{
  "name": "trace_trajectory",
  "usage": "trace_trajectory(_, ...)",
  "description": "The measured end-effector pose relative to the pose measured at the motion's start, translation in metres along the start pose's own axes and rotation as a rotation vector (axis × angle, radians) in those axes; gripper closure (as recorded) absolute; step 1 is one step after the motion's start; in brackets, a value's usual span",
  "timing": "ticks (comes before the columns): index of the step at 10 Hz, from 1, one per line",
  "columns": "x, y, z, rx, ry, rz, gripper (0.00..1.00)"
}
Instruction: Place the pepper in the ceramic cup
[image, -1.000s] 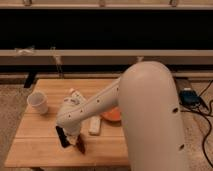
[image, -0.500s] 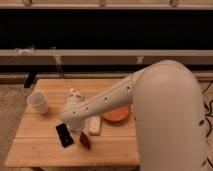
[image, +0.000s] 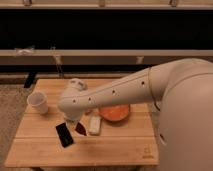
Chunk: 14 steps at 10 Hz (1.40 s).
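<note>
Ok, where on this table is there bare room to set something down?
Bare wood: the front strip of the table, right of the black device, and the left front corner in front of the ceramic cup. Crowded: the middle, where the claw is right at the pepper, beside the white bottle and orange bowl.
</note>
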Motion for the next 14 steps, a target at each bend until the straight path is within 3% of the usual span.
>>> trace_trajectory(2, -0.023, -0.014, -0.03, 0.022, -0.045, -0.053, 1.0)
trace_trajectory(4, -0.064, -0.029, -0.051, 0.041, -0.11, -0.127, 1.0)
trace_trajectory(10, -0.164, -0.062, -0.087, 0.068, -0.26, -0.298, 1.0)
trace_trajectory(14, -0.217, -0.081, -0.093, 0.061, -0.345, -0.369, 1.0)
